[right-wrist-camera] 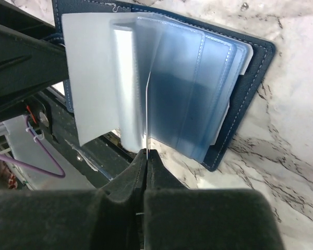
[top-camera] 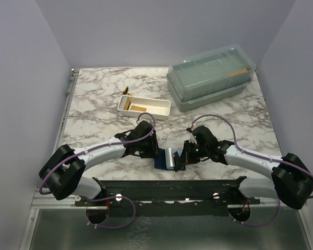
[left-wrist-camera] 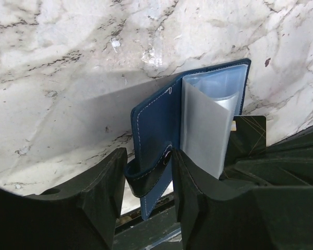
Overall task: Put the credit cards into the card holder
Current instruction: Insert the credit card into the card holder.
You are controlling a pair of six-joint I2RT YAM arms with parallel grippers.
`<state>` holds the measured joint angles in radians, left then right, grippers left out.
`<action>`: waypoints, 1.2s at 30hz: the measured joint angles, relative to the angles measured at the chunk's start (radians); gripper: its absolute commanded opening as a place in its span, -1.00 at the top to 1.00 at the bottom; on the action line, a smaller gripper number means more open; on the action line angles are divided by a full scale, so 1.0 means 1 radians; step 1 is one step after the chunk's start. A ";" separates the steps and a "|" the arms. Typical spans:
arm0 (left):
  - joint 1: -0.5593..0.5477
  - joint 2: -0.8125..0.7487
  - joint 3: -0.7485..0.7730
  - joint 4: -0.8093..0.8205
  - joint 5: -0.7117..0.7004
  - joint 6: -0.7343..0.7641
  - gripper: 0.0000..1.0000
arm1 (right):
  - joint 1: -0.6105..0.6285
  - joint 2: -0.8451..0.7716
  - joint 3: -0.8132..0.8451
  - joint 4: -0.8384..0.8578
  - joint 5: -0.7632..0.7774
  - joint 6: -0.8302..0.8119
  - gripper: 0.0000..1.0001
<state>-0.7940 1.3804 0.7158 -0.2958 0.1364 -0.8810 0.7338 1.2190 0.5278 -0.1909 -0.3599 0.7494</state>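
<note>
Holder: the small navy-blue bifold card holder (left-wrist-camera: 154,125) lies open on the white-marbled desk (top-camera: 94,114), at the near edge between my two arms.
Right pincer: my right pincer (right-wrist-camera: 146,156) is pressed together on the dark card, holding it edge-on at the holder's clear plastic sleeves (right-wrist-camera: 188,88).
Left pincer: my left pincer (left-wrist-camera: 148,169) is part-spread astride the holder's snap strap (left-wrist-camera: 146,179). Whether it presses on the strap, I cannot tell.
Cards waiting: flat orange-tan credit cards (top-camera: 139,108) lie in the long white rectangular tray (top-camera: 164,107), well apart from the holder.
Dark card: a dark rectangular card with thin gold lines (left-wrist-camera: 249,134) shows just beside the holder's edge. It is held in my right pincer.
Done: the holder is open and one sleeve is parted.
Left: I judge this an early stage. No tan card shows in any sleeve I can see, so the cards in the tray have yet to be fetched and slid in.
</note>
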 measured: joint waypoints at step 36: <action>0.048 -0.174 -0.124 0.024 0.039 -0.058 -0.98 | 0.177 0.217 0.187 0.074 0.049 0.067 0.99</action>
<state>-0.7456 1.2064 0.5919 -0.2718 0.1753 -0.9390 0.9104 1.4357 0.7147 -0.1169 -0.3107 0.8162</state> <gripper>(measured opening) 0.938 0.005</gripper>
